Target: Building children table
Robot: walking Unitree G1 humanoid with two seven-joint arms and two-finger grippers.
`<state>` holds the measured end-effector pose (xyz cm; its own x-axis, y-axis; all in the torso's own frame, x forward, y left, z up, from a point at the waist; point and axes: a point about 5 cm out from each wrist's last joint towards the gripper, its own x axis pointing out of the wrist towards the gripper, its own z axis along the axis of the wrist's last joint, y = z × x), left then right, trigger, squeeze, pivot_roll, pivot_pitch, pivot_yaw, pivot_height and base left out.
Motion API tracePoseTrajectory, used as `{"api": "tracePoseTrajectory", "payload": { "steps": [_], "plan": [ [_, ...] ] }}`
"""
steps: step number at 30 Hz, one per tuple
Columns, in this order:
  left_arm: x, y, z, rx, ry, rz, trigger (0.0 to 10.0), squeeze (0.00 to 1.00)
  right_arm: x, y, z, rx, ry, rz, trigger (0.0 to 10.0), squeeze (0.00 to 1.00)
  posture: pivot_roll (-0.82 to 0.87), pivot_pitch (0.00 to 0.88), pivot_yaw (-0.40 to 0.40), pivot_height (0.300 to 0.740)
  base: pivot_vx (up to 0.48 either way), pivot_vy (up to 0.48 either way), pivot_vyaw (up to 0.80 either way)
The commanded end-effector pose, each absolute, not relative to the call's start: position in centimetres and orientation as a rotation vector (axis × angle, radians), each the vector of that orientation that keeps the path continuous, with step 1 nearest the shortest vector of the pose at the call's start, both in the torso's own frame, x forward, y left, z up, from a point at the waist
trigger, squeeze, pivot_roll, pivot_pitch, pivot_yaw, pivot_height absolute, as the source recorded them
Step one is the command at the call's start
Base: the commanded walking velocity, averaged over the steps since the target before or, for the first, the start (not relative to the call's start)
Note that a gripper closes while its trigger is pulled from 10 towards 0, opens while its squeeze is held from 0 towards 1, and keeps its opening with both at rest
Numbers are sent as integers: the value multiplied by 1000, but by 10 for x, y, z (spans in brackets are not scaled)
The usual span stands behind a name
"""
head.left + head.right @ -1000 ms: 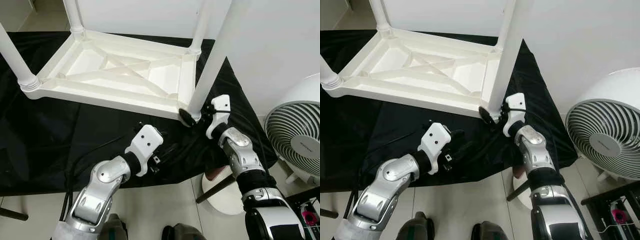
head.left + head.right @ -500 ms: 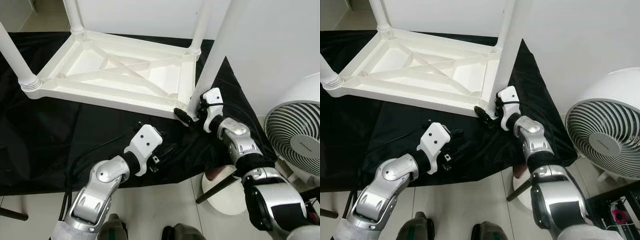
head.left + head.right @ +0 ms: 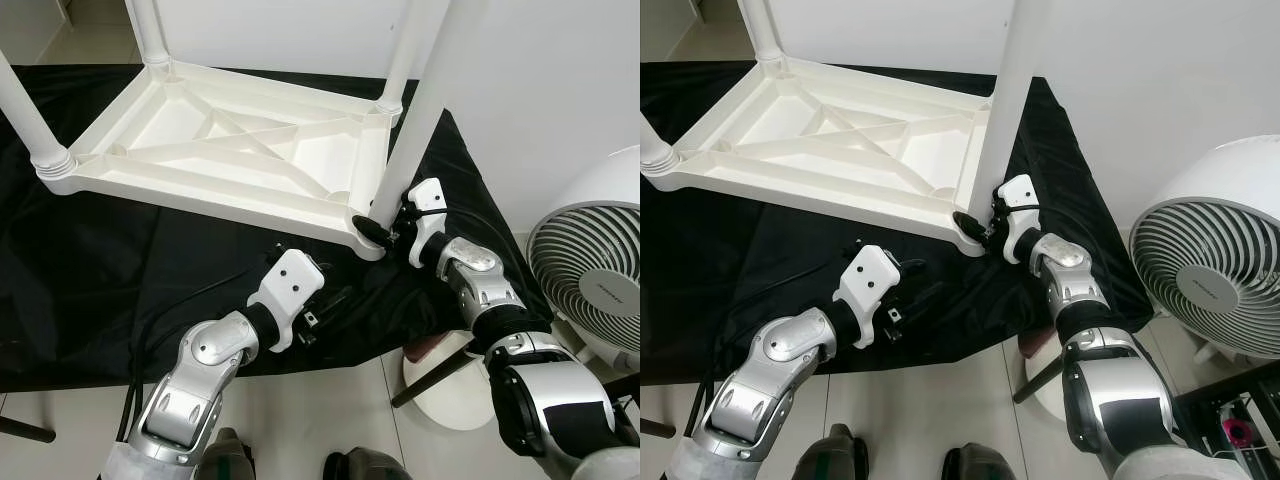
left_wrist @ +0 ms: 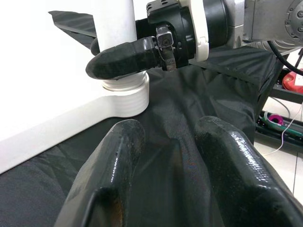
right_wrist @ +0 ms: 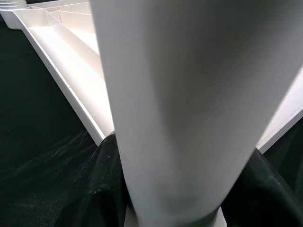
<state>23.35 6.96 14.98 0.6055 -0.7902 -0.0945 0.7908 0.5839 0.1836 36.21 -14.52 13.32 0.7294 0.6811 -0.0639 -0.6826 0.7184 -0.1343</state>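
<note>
The white plastic children table (image 3: 230,160) lies upside down on a black cloth (image 3: 120,270), its legs pointing up. My right gripper (image 3: 385,228) is shut on the near-right leg (image 3: 415,120) just above its ribbed socket at the table's corner. In the right wrist view the leg (image 5: 180,104) sits between both black fingers (image 5: 102,189). My left gripper (image 3: 330,303) is held low over the cloth a little in front of that corner, open and holding nothing. Its wrist view looks past its own fingers (image 4: 118,179) at the right gripper's finger (image 4: 128,59) wrapped round the leg base.
A white floor fan (image 3: 590,290) stands at the right. A round white base with a dark rod (image 3: 440,375) lies on the tiled floor below my right arm. A cable (image 3: 190,300) runs over the cloth near my left arm. A white wall is behind.
My right gripper has turned and shifted a little round the leg's base. The near-right leg stands more upright than before. The left arm has stayed put.
</note>
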Motion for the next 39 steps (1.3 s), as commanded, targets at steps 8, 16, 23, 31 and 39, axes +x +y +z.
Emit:
{"api": "tracePoseTrajectory", "payload": {
  "steps": [8,16,23,31,39],
  "plan": [
    [232,69,148,206,11,-888,10000,0,356,-150,120,-110,16,581,10000,0,72,41,-63,740,0,0,0],
    [233,68,147,204,12,-890,10000,0,350,-137,115,-6,-21,382,10000,0,61,44,-63,740,0,0,0],
    [233,67,146,202,11,-890,10000,0,341,-120,118,35,-56,170,10000,0,57,44,-64,740,0,0,0],
    [232,66,146,197,13,-896,10000,0,337,-110,125,45,-78,109,10000,0,51,49,-62,740,0,0,0],
    [231,66,146,192,15,-893,10000,0,331,-112,128,55,-102,132,10000,1000,50,64,-66,740,0,0,0]
  ]
}}
